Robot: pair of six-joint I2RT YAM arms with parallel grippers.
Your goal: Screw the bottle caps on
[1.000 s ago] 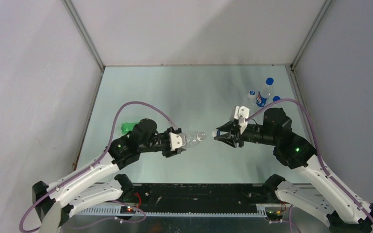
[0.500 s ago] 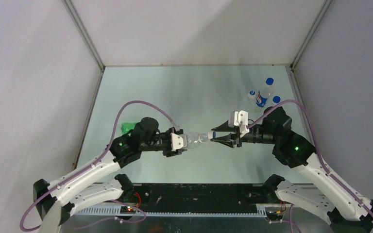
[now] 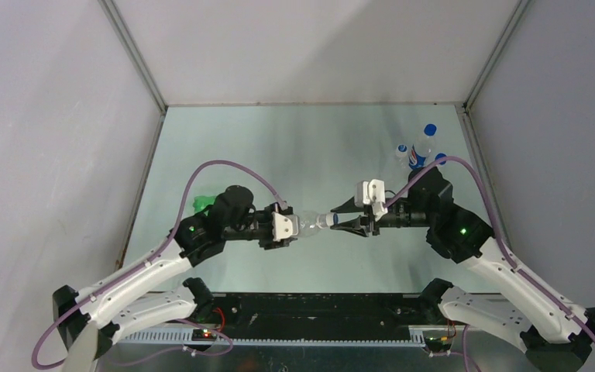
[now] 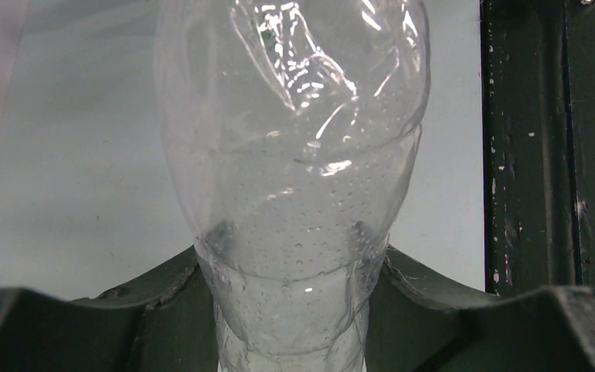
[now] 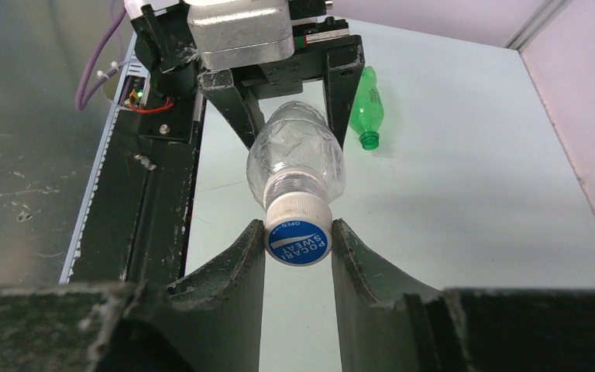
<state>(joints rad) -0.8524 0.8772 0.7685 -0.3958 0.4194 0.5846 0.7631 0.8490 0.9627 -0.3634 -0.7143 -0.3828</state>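
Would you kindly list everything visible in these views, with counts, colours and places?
clear bottle: one, colourless, held level above the table
cap: one, white with a blue top, on the clear bottle's mouth
green bottle: one, translucent green, uncapped, lying at the table's left
blue-capped bottles: three, clear, one with a red-blue label, far right of the table
table: one, pale green
cables: two, purple, one looping over each arm
left fingers: black, closed on the clear bottle
right fingers: black, closed on the cap

The white cap [image 5: 298, 232] reads "POCARI SWEAT".
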